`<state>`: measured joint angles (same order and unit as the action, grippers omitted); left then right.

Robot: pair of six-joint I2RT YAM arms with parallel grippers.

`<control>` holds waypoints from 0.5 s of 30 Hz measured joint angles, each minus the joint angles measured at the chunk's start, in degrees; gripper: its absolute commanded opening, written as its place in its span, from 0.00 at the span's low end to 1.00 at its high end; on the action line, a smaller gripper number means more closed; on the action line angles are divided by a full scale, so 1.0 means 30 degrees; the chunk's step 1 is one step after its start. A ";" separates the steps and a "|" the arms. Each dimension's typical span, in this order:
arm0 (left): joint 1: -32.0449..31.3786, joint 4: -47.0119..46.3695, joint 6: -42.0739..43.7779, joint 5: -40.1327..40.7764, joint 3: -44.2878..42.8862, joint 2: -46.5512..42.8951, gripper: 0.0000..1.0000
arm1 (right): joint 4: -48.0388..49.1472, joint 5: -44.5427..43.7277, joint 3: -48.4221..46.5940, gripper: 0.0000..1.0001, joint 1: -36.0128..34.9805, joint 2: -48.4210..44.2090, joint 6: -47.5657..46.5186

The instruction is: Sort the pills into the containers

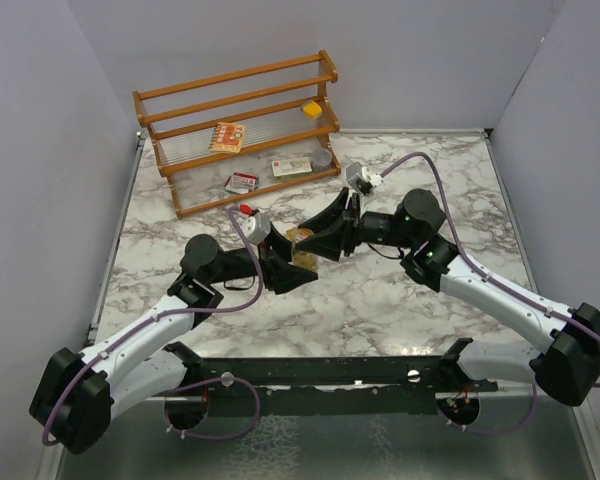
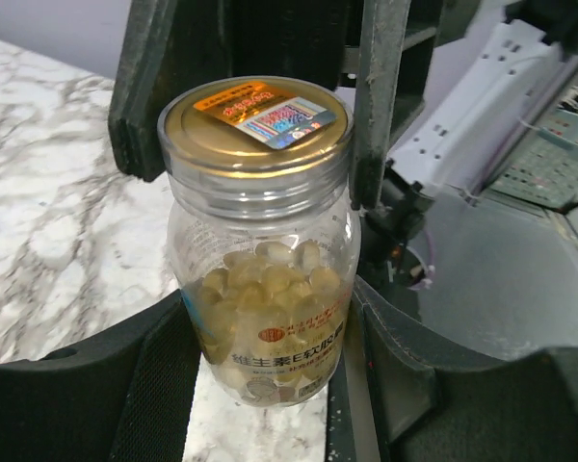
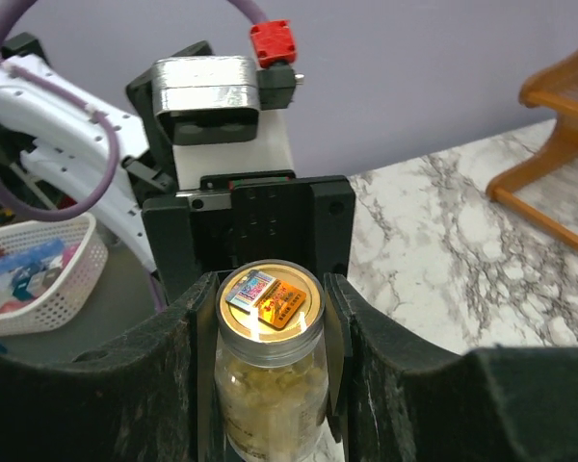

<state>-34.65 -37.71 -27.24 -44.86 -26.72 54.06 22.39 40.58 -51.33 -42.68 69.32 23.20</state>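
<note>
A round clear jar (image 1: 302,241) with a gold lid (image 2: 255,120), part full of yellowish pills (image 2: 270,279), is held in the air above the middle of the marble table. My left gripper (image 2: 267,322) is shut on its lower body, one finger on each side. From the opposite side my right gripper (image 3: 270,289) is shut on the lid (image 3: 270,298), with its pads pressed against the lid's rim. In the top view the left gripper (image 1: 288,264) and the right gripper (image 1: 322,235) meet at the jar. A small squarish yellow box (image 1: 311,108) sits on the rack's middle shelf.
A wooden rack (image 1: 240,130) stands at the back left, with flat card packets (image 1: 227,136) (image 1: 291,167) (image 1: 242,182) and a round grey tin (image 1: 323,157) on it. A white basket (image 3: 39,269) lies beyond the table's edge. Grey walls close in the table.
</note>
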 measured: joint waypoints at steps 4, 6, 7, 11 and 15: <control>-0.0379 -0.0831 -0.0707 -0.1435 -0.0393 0.0168 0.00 | 0.0175 0.1545 -0.0226 0.03 -0.0007 -0.0321 -0.0226; -0.0495 -0.0998 -0.0911 -0.1843 -0.0393 0.0080 0.00 | 0.0211 0.2186 -0.0240 0.03 -0.0022 -0.0444 -0.0277; -0.0539 -0.0998 -0.0976 -0.2018 -0.0386 -0.0051 0.00 | 0.0211 0.2382 -0.0240 0.03 -0.0036 -0.0503 -0.0299; -0.0714 -0.1020 -0.1049 -0.2164 -0.0321 -0.0546 0.00 | 0.0044 0.2586 -0.0284 0.27 -0.0138 -0.0911 -0.0583; -0.0801 -0.1406 -0.1042 -0.2164 -0.0313 -0.0663 0.00 | -0.0583 0.2244 -0.0277 0.78 -0.0248 -0.1661 -0.1027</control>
<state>-37.06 -41.93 -30.37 -51.35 -27.66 52.07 20.64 47.31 -52.16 -43.42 64.34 20.12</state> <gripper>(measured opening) 0.551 0.470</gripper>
